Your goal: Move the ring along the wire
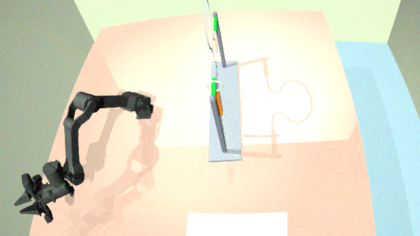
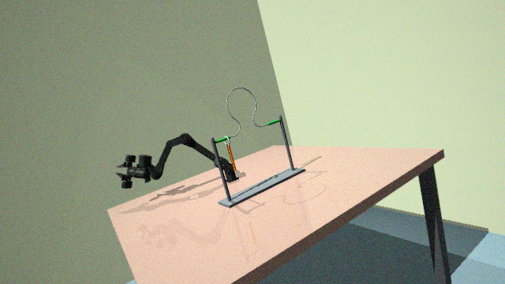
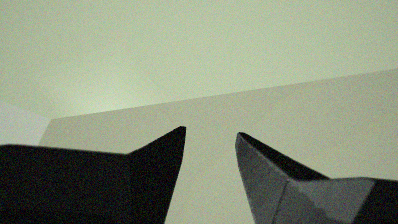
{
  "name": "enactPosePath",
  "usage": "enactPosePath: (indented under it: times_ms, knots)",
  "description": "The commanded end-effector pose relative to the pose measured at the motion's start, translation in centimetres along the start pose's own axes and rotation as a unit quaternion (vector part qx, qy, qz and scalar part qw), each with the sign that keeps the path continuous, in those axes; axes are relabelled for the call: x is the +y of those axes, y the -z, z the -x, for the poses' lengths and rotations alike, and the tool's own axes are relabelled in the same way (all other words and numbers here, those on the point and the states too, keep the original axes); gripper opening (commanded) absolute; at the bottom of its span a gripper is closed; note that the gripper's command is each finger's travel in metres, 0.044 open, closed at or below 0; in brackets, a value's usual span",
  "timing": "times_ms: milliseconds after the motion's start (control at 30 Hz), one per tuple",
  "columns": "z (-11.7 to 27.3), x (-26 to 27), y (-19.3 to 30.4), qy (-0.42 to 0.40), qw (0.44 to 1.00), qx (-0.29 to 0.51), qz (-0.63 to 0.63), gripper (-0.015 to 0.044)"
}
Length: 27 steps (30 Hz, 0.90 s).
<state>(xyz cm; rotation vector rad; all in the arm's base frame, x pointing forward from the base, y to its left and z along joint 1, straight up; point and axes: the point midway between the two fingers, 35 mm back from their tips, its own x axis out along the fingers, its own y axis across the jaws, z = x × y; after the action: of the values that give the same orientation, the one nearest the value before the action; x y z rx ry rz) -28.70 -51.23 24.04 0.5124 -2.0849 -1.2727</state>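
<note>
Ring waits by the near post while the claw points away

The job stands at its start: the ring [image 1: 210, 89] [image 2: 226, 139] hangs on the near green section [image 1: 214, 88] [image 2: 222, 140], beside the near post [image 1: 219, 124] [image 2: 222, 170], its orange handle [image 1: 219, 104] [image 2: 231, 158] dangling below. The claw [image 1: 17, 208] [image 2: 117, 173] [image 3: 210, 131] is well apart from it, partly open, with nothing between its fingers, and faces away from the stand. The next move, I judge, calls for swinging the arm round, opening wider and approaching the handle from below the wire, clear of the thin grey part [image 1: 205, 29] [image 2: 227, 104]. The far green section [image 1: 215, 23] [image 2: 274, 122], by the far post [image 1: 220, 42] [image 2: 287, 146], is the goal.

The stand's grey base [image 1: 231, 108] [image 2: 264, 185] rests on a pinkish desk [image 1: 295, 183] [image 2: 355, 170], where shadows of arm and wire fall. Pale green and grey-green walls rise around; the floor is blue. A white patch shows at the top view's lower edge.
</note>
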Motion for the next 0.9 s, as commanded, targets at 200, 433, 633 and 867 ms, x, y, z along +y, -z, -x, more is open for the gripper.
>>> enactPosePath:
  times_ms: [200, 433, 633, 867]
  knots:
    - [9.0, -1.4, 9.9, 0.064, 0.951, 0.229, 0.199, 0.0160]
    - [18.5, -2.0, 15.1, 0.050, 0.856, 0.411, 0.310, 0.0160]
    - [27.7, -1.9, 17.3, -0.003, 0.745, 0.553, 0.372, 0.0160]
    - [38.5, -0.7, 16.8, -0.104, 0.596, 0.690, 0.398, 0.0160]
